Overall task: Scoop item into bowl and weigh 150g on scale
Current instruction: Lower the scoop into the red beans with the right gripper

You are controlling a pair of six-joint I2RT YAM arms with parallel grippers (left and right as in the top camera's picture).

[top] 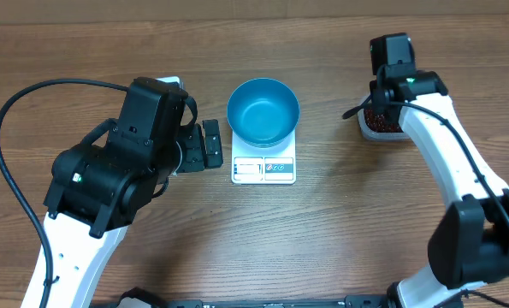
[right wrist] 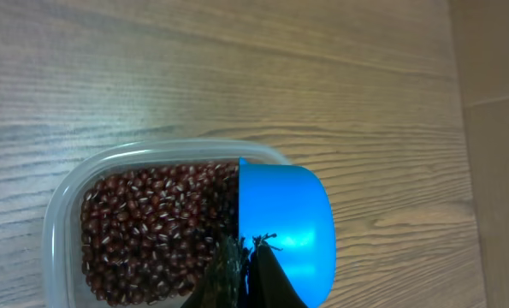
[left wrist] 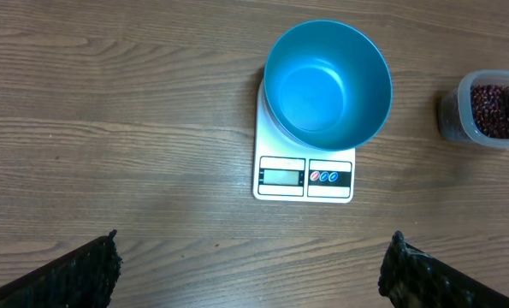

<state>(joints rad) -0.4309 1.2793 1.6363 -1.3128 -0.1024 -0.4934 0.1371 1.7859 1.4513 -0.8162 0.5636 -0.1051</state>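
Observation:
The teal bowl point(top: 263, 107) point(left wrist: 327, 81) stands on the white scale point(top: 263, 168) point(left wrist: 304, 178) with nothing inside it. Dark red-brown beans point(right wrist: 143, 231) point(left wrist: 494, 109) fill a clear plastic tub point(right wrist: 62, 205) point(top: 381, 128) to the right of the scale. My right gripper point(right wrist: 245, 248) point(top: 384, 103) hovers over the tub, shut on a bright blue scoop point(right wrist: 288, 222) that hangs over the tub's right side; no beans show on its blue surface. My left gripper point(left wrist: 252, 248) point(top: 201, 128) is open and holds nothing, above bare wood just left of the scale.
The wooden table point(top: 322, 231) runs around everything. A black cable point(top: 14, 111) loops at the left, behind the left arm. The right arm point(top: 459, 180) stretches along the right side. The table's edge and a paler floor point(right wrist: 494, 128) show beyond the tub.

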